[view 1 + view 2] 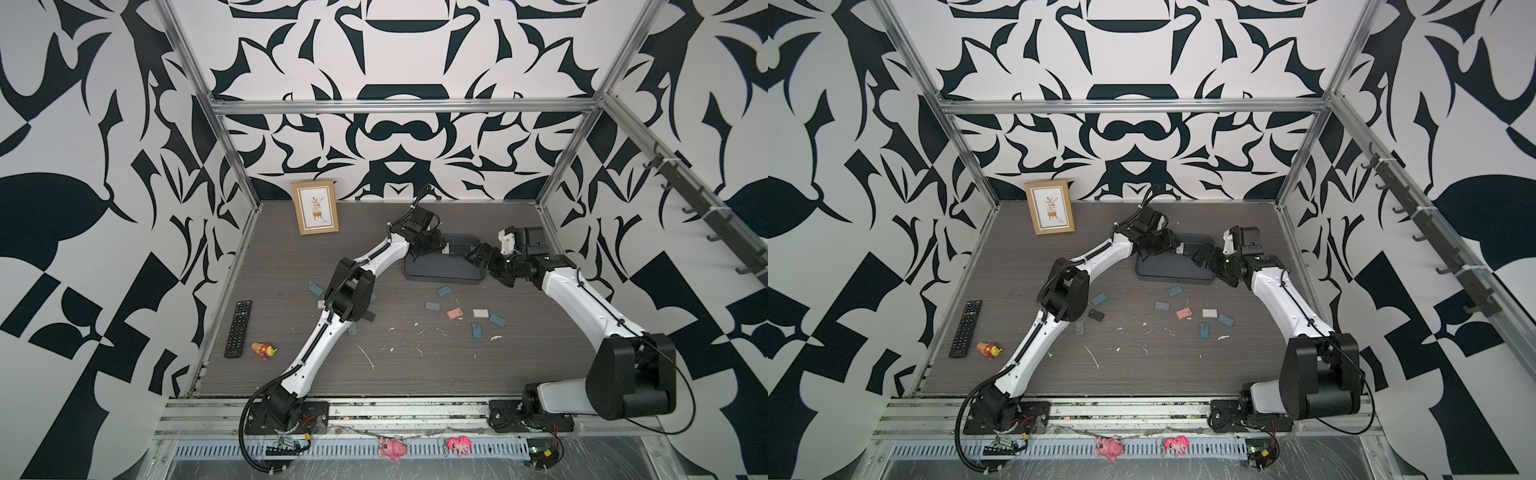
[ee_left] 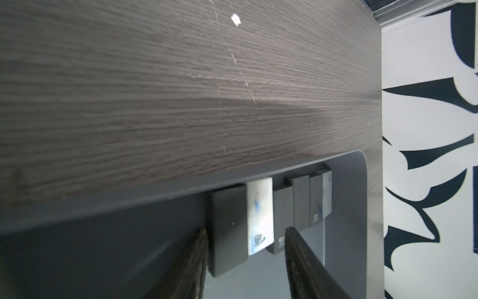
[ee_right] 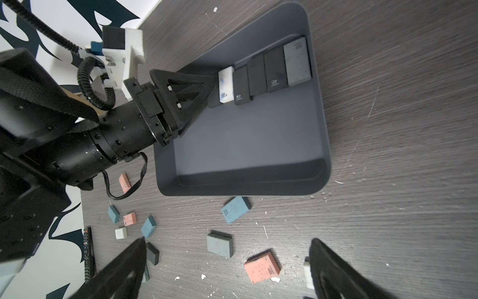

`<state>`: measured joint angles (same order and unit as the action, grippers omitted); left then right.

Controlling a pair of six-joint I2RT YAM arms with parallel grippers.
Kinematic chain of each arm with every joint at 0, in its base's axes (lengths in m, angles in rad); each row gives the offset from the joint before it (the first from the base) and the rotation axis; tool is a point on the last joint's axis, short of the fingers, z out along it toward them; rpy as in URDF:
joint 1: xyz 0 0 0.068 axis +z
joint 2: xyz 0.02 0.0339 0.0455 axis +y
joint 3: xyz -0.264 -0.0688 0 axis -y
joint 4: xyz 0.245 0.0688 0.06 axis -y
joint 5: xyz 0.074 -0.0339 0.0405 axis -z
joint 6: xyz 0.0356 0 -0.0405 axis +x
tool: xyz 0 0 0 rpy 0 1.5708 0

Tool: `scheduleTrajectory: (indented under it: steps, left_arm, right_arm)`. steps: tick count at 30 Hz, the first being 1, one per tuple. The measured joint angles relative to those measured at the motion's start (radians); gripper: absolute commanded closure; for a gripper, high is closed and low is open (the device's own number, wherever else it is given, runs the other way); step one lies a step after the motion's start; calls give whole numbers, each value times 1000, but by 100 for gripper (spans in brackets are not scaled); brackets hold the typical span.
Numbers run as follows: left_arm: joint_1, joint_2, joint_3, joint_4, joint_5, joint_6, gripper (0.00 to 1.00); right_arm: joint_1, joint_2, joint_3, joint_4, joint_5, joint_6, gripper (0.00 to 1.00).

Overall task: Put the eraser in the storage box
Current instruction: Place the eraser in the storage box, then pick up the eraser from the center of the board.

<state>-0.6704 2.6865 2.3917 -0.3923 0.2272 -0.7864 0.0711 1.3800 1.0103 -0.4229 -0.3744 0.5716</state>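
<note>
Dark wood-grain table is showing white crumbs across its near part, and loose erasers are lying scattered just short of the storage box (plenty are waiting outside it). By the box's right end, the right gripper is hovering with jaws spread wide and nothing between them. Inside the box, the left gripper is standing with jaws parted, astride a dark eraser and the white eraser, both lying in the row against the far wall. Letting go seems to be the step in hand. The next move is calling for a clean lift that avoids nudging the row. Beyond, a picture frame is leaning at the back wall.
</note>
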Motion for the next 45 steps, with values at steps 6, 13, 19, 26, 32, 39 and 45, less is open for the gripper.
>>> scheduleTrajectory:
  steps: [6, 13, 19, 26, 32, 39, 45]
  left_arm:
    - [-6, -38, -47, 11, -1, 14, 24]
    - [-12, -102, -116, 1, -7, 30, 4]
    - [-25, -195, -201, -1, -23, 40, 1]
    - [-39, -393, -388, 9, -43, 79, 1]
    - [-42, -616, -613, 28, -87, 129, 1]
    - [-42, -860, -888, 36, -170, 180, 1]
    - [-43, -1008, -1077, 42, -224, 192, 1]
  right_arm:
    - [0, -1, 0, -30, 27, -17, 1]
    - [0, -34, 0, -101, 101, -46, 1]
    - [0, -44, 0, -172, 169, -56, 1]
    - [64, -51, 0, -220, 257, -55, 1]
    - [221, -39, -2, -222, 336, -14, 1]
    - [351, 77, -50, -152, 357, 72, 2]
    - [393, 187, -53, -99, 370, 112, 8]
